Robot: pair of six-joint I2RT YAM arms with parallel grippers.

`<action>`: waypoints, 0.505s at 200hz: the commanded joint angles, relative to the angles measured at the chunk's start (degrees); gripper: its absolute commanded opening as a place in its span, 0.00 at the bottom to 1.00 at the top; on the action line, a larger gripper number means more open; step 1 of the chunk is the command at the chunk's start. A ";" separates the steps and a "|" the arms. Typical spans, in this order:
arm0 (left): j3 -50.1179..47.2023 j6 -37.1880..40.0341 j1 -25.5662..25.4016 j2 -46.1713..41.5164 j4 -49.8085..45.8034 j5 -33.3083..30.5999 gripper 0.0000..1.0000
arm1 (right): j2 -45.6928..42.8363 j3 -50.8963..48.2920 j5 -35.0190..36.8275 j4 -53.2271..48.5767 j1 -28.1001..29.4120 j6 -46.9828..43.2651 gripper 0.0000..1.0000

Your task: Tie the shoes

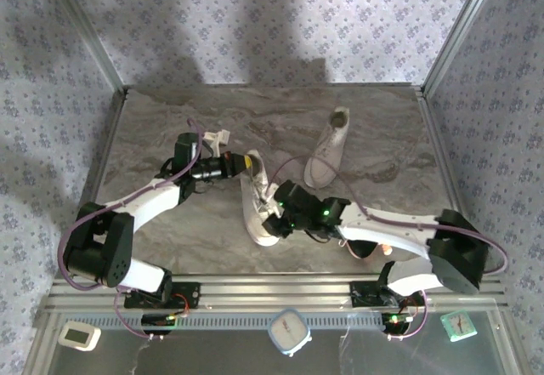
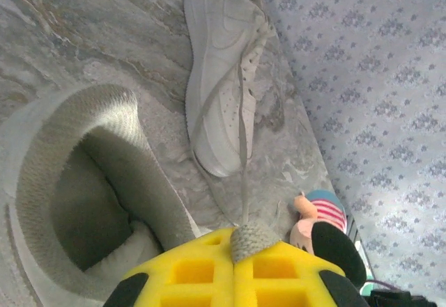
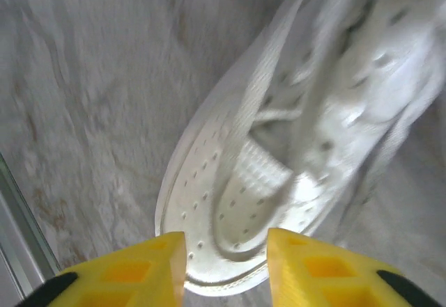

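Two white shoes lie on the marble table. The near shoe [image 1: 257,209] points its toe at me, and the far shoe [image 1: 330,147] lies to its back right. My left gripper [image 1: 252,162] hovers over the near shoe's heel opening [image 2: 83,182], shut on a white lace [image 2: 245,241]. That lace runs off toward the far shoe [image 2: 223,63]; whose lace it is I cannot tell. My right gripper [image 3: 226,248] stands open just above the near shoe's perforated toe [image 3: 209,202]. A flat lace strand [image 3: 261,171] lies on that toe, and nothing is between the fingers.
A small pink-and-black plush toy [image 2: 322,218] lies on the table under my right arm [image 1: 382,248]. Patterned walls close in the back and both sides. A metal rail runs along the front, with small timers [image 1: 288,331] beyond it.
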 commanded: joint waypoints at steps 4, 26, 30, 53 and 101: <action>-3.00 0.78 -0.34 -1.00 4.90 1.14 0.00 | -7.83 -2.85 0.48 7.56 -4.34 7.17 0.48; -4.83 -0.05 -0.35 -1.75 6.69 -0.07 0.00 | -8.46 -2.86 2.77 8.73 -9.58 17.84 0.45; -5.19 -0.28 -0.34 -1.94 7.13 -0.36 0.00 | -8.00 -2.60 2.97 8.57 -10.26 19.83 0.44; -5.90 -0.70 -0.34 -2.39 7.23 -2.01 0.00 | -3.78 -0.09 1.51 9.25 -12.08 28.80 0.43; -5.42 -0.53 -0.16 -1.65 4.90 -3.31 0.00 | 6.29 5.30 -2.42 14.45 -12.81 38.01 0.51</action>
